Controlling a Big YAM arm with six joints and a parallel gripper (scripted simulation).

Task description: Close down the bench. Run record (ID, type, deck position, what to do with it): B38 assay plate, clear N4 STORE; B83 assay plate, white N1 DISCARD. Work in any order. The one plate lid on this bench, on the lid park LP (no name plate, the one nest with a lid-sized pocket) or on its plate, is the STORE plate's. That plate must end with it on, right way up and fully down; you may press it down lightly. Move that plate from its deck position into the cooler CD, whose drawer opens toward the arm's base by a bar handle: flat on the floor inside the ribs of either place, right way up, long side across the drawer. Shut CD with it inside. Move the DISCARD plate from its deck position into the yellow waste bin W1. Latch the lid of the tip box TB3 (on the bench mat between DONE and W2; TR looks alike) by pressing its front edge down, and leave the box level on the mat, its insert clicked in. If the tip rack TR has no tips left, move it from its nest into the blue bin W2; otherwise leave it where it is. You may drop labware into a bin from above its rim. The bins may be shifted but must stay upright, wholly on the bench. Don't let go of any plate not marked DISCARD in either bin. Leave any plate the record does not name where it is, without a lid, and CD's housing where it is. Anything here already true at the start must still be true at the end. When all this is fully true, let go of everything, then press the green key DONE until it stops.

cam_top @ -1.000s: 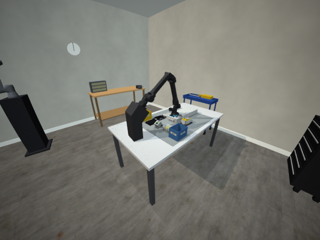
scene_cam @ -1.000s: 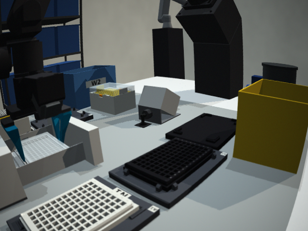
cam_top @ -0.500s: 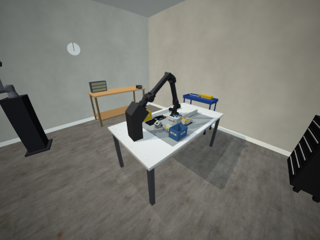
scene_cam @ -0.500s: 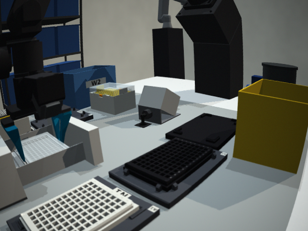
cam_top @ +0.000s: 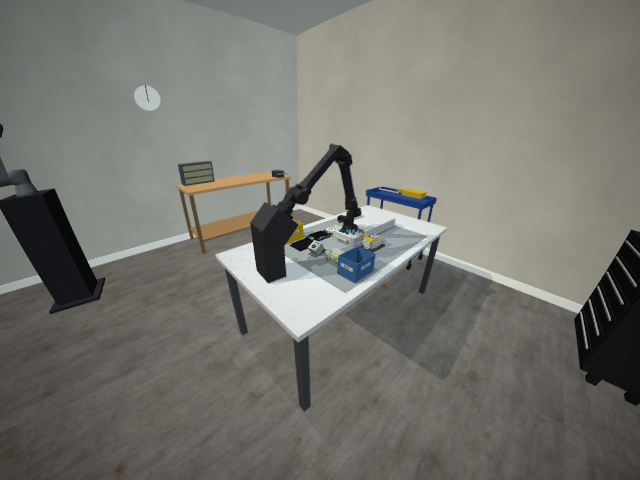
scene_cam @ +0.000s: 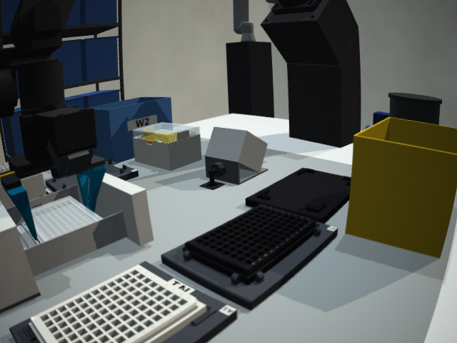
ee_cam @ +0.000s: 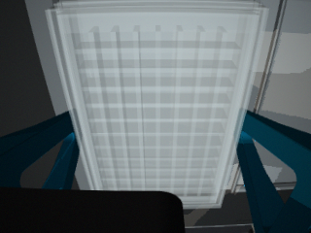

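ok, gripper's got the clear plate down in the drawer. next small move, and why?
Probably open the gripper and lift straight up. The lidded clear plate looks flat inside the open drawer, with a teal finger on each side.
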